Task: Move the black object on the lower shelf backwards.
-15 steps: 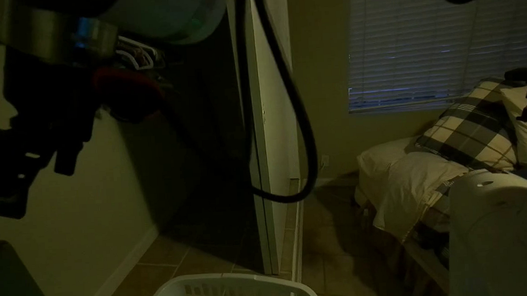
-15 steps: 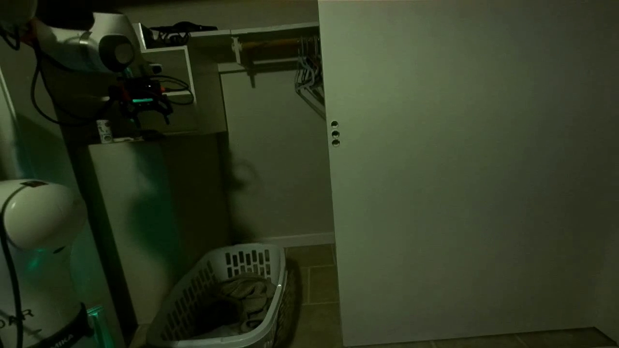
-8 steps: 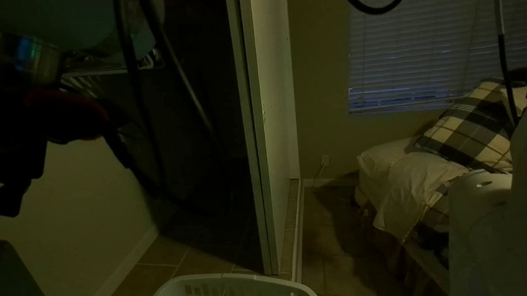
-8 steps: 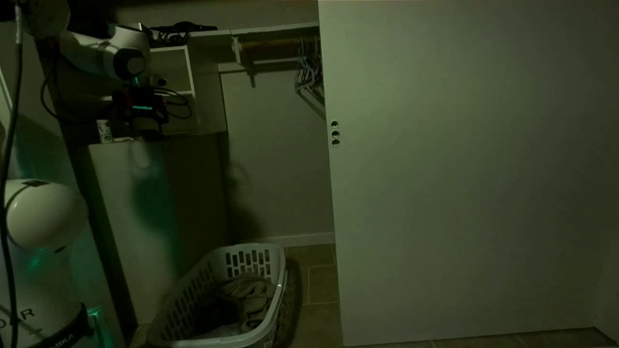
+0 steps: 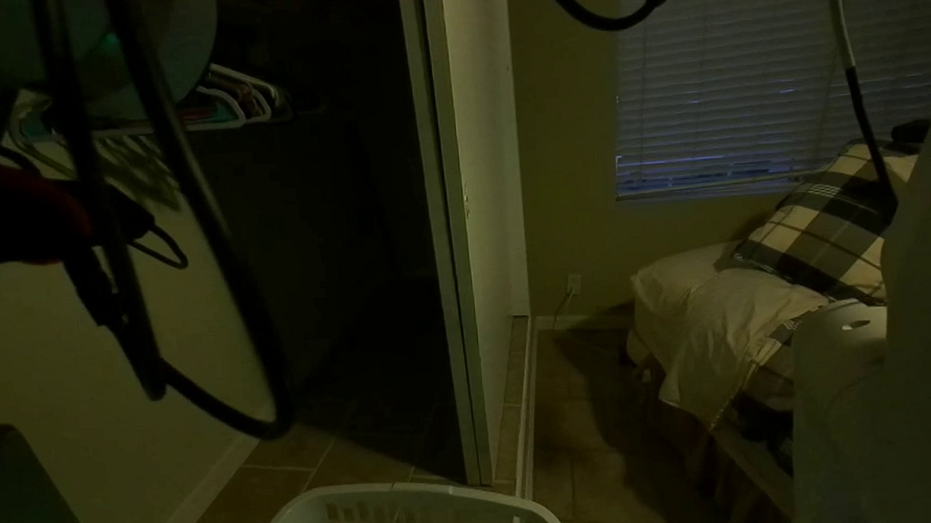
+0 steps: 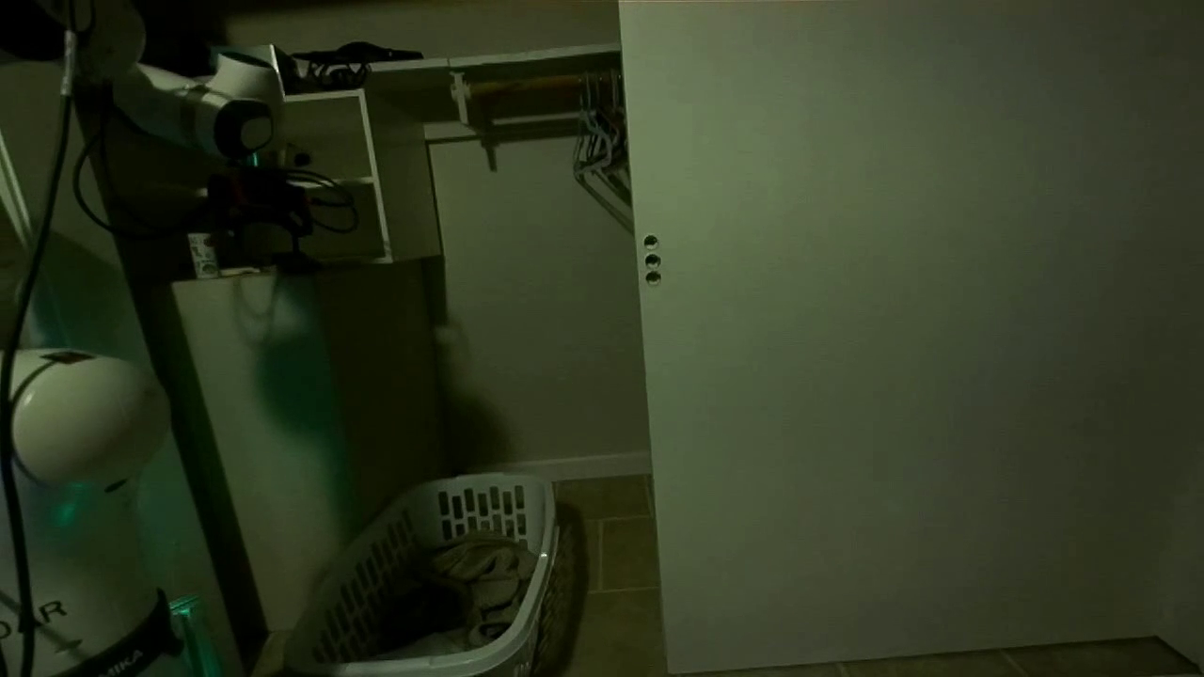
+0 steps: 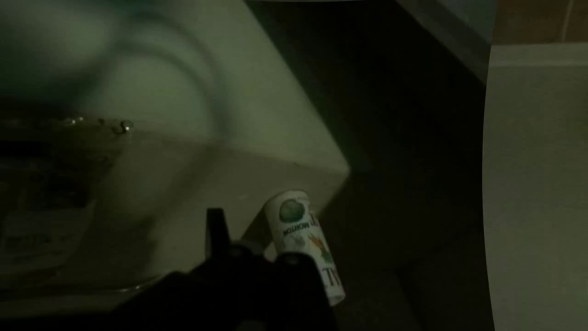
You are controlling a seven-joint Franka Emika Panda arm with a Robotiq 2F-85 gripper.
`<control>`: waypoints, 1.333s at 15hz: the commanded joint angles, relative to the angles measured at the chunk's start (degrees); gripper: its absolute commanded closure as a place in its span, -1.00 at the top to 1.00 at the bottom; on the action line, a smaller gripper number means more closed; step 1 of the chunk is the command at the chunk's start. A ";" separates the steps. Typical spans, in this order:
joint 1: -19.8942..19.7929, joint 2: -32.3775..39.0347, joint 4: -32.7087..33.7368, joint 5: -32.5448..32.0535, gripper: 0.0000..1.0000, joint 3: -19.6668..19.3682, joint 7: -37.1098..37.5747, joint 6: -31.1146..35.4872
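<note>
The scene is very dark. A low black object (image 6: 299, 263) lies on the lower shelf, the top of a pale cabinet (image 6: 226, 320), in an exterior view. Dark items (image 7: 50, 179) with a pale label lie at the left in the wrist view; their shapes are unclear. My gripper (image 6: 266, 250) hangs just above that shelf, fingers pointing down and apart, close to the black object. I cannot tell whether they touch. In the wrist view the gripper (image 7: 252, 243) is a black silhouette with nothing visible held. In an exterior view its fingers are outside the left edge.
A white Morton salt canister (image 7: 298, 230) stands near the shelf corner, beside the gripper. Cubbies (image 6: 329, 141) rise above the shelf. A laundry basket (image 6: 546, 574) with cloth is on the floor. A sliding door (image 6: 903, 329) and hangers (image 6: 597, 150) are right.
The gripper has moved sideways above the shelf, its fingers still apart. In an exterior view the arm and its looped cable have moved left, taking the fingers out of that view.
</note>
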 commanded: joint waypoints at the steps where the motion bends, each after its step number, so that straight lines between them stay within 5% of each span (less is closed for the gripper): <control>1: -0.76 1.13 -0.35 0.99 1.00 2.01 -1.31 6.30; 12: -2.15 4.18 -3.76 -11.54 0.97 4.11 5.72 17.48; 13: -2.38 4.22 -3.84 -12.50 0.48 4.15 6.55 17.58; 15: -2.80 4.14 -3.97 -14.13 0.43 4.30 8.09 17.08; 20: -3.33 3.78 -3.88 -15.80 -0.29 4.81 10.52 16.29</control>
